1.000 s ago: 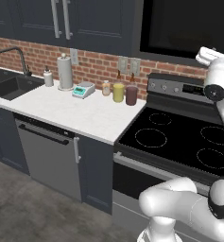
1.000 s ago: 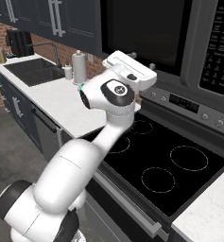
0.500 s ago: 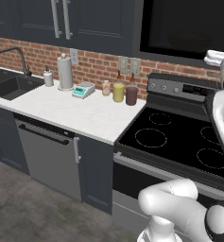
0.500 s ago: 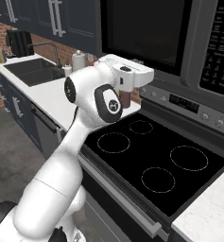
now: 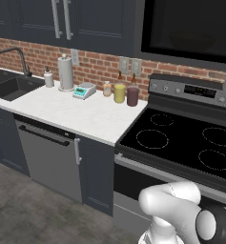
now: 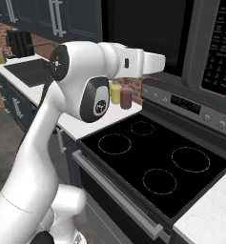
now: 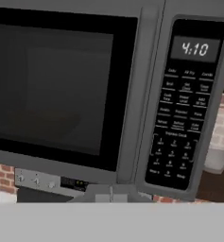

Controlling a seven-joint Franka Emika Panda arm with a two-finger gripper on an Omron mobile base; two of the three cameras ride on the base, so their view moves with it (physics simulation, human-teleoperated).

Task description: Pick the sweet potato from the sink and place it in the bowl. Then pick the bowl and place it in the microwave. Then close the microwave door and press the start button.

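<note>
The microwave (image 6: 181, 28) hangs above the stove, and its door (image 7: 61, 90) is closed, the black glass window dark. To the right of the door is the keypad (image 7: 179, 132) with a lit display reading 4:10. My gripper (image 7: 111, 193) is shut with nothing in it, level with the door's lower right corner and a short way in front of it. My white hand (image 6: 150, 62) reaches toward the microwave front. The black sink (image 5: 12, 88) lies at the far left of the counter. The sweet potato and the bowl are hidden.
The black stove top (image 5: 181, 140) lies under the microwave, with its control panel (image 6: 190, 105) behind it. On the white counter (image 5: 86, 116) stand a paper towel roll (image 5: 65, 72), a small scale (image 5: 84, 90) and three bottles (image 5: 119, 92). Dark cabinets hang above.
The gripper has gone from open to shut. My hand has swung right and forward toward the microwave front, and the forearm has left the right edge of the left base view.
</note>
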